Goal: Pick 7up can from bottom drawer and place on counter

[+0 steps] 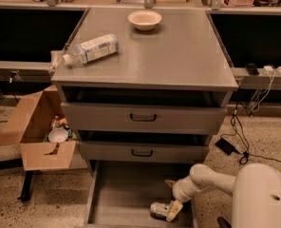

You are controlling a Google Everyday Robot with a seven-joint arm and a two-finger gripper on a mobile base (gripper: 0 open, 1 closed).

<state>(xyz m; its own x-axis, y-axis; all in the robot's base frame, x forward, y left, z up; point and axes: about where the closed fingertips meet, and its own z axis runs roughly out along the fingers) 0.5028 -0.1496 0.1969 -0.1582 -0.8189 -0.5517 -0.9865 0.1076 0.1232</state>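
The can lies on its side near the front right of the bottom drawer, which is pulled out. The gripper hangs low just to its right, fingers spread apart; the nearer finger seems to touch the can, though nothing is gripped. On the counter sit a bottle (lying flat) and a bowl.

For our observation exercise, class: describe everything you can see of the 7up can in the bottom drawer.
The 7up can is small, silvery metal with green markings. It lies on its side on the floor of the open bottom drawer, near its front right. The gripper sits at its right end; contact is unclear.
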